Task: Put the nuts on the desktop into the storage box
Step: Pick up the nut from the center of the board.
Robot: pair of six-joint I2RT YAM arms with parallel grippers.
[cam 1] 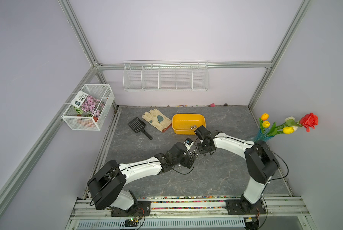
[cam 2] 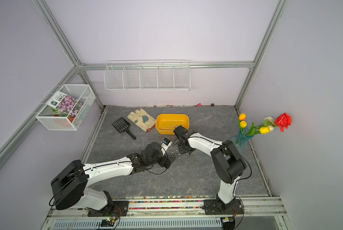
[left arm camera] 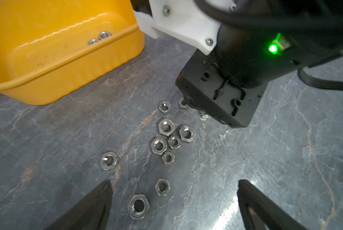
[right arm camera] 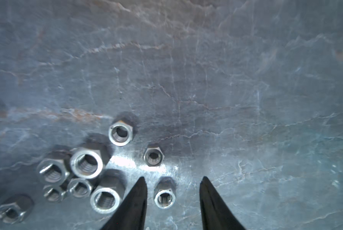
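Observation:
Several small silver nuts (cam 1: 194, 154) lie in a loose cluster on the dark marbled desktop (cam 1: 216, 175), between my two grippers. The yellow storage box (cam 1: 188, 123) stands just behind them, with two nuts (left arm camera: 99, 37) inside. My left gripper (left arm camera: 174, 182) hangs wide open over the near side of the cluster (left arm camera: 166, 139), holding nothing. My right gripper (right arm camera: 173, 178) points down at the desktop, its jaws partly open. One upright nut (right arm camera: 165, 196) stands between its fingers, with a clear gap on one side. In both top views the arms hide part of the cluster.
A work glove (cam 1: 156, 119) and a black slotted scoop (cam 1: 139, 127) lie left of the box. A vase of artificial flowers (cam 1: 266, 131) stands at the right edge. A wire basket (cam 1: 88, 107) and a wire rack (cam 1: 165, 77) hang on the walls. Coloured beads (cam 1: 186, 198) line the front rail.

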